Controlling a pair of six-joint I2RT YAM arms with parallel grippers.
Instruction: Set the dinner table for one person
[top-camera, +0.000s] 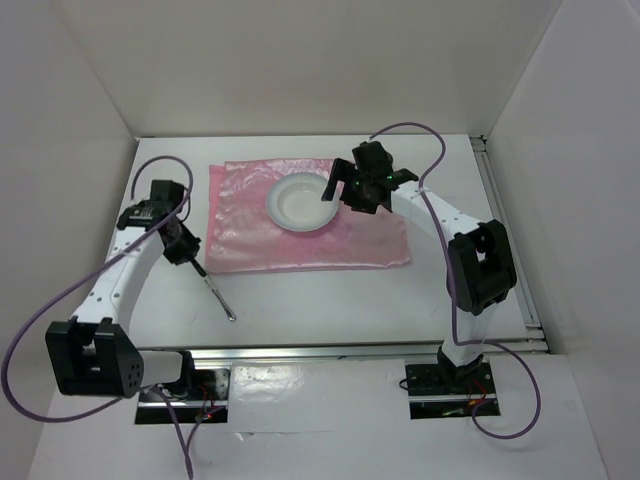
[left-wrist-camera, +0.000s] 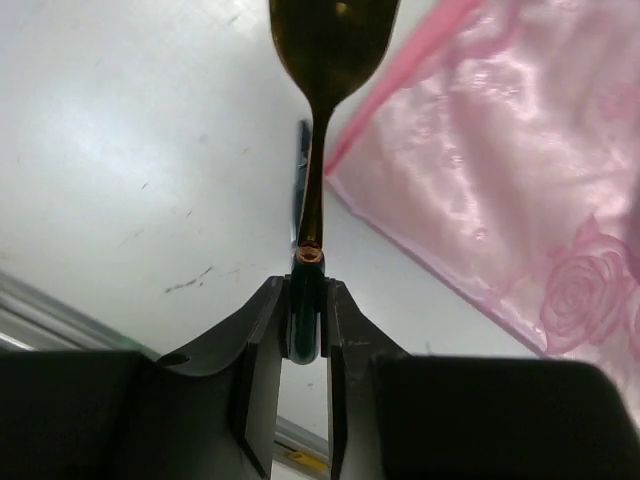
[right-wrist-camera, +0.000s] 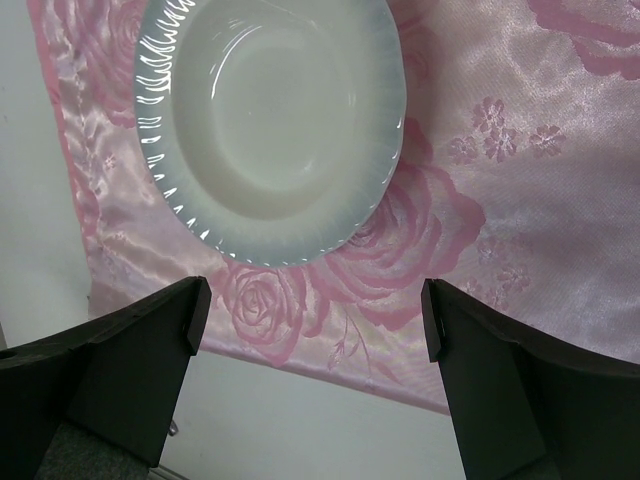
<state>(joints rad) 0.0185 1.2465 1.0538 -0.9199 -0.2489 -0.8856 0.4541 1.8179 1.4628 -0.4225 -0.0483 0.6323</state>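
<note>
White dinner table (top-camera: 330, 295) | pink mat (top-camera: 300, 250) under plate (top-camera: 300, 200) | left end effector (left-wrist-camera: 305, 290) pinching spoon (left-wrist-camera: 330, 40) | right end effector (right-wrist-camera: 315, 298) spread beside plate

utensil (left-wrist-camera: 322, 120): head cut off by top edge, spoon or fork unclear | bowl (right-wrist-camera: 270, 125): far rim cut off by top edge | overhead: right gripper (top-camera: 342, 197) covers bowl's right rim
</note>
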